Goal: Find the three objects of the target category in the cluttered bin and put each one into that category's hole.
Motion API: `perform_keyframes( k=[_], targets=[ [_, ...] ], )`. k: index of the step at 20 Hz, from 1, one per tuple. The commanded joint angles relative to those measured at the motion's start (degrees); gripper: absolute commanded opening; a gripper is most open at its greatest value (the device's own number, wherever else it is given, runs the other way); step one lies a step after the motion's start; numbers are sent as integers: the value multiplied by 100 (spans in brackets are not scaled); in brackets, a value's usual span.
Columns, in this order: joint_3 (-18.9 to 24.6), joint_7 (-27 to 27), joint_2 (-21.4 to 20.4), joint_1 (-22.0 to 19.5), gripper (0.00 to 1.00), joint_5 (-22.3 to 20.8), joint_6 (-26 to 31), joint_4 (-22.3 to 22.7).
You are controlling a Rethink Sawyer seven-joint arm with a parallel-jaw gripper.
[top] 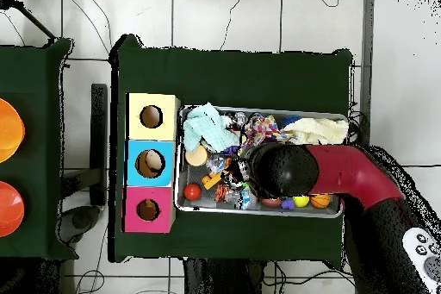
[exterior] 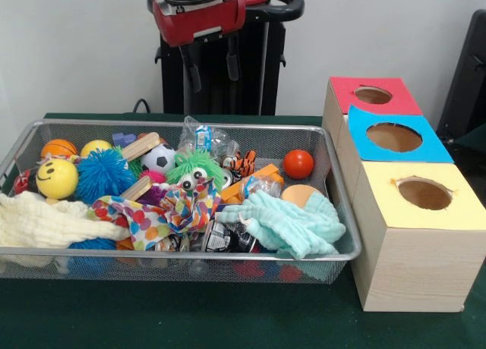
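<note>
The wire mesh bin (exterior: 175,253) sits on the green table, full of toys and cloths; it also shows in the overhead view (top: 183,197). An orange plush with black tiger stripes (exterior: 243,165) lies near the bin's middle back, half buried. A tan round thing (exterior: 301,193) lies partly under a mint cloth; I cannot tell what it is. The red-ringed hole (exterior: 373,95) is the farthest on the wood box, and shows in the overhead view (top: 147,209). My gripper (exterior: 211,67) hangs open and empty high above the bin's back rim. In the overhead view the arm (top: 288,170) hides it.
Blue-ringed hole (exterior: 394,137) and yellow-ringed hole (exterior: 424,193) lie nearer on the box. In the bin: yellow smiley ball (exterior: 57,179), blue spiky ball (exterior: 105,174), green spiky ball with eyes (exterior: 195,169), red ball (exterior: 298,164), mint cloth (exterior: 285,224), cream cloth (exterior: 45,221).
</note>
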Motion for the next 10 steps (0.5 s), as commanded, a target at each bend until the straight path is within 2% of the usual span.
perform_keyframes(
  k=[1, 5, 10],
  targets=[
    [335, -805, 45, -324, 100, -880, -1141, 933],
    [411, -799, 147, -544, 100, -1176, -1560, 1188],
    [602, -806, 150, -745, 100, -1242, -1619, 1329]
  ],
)
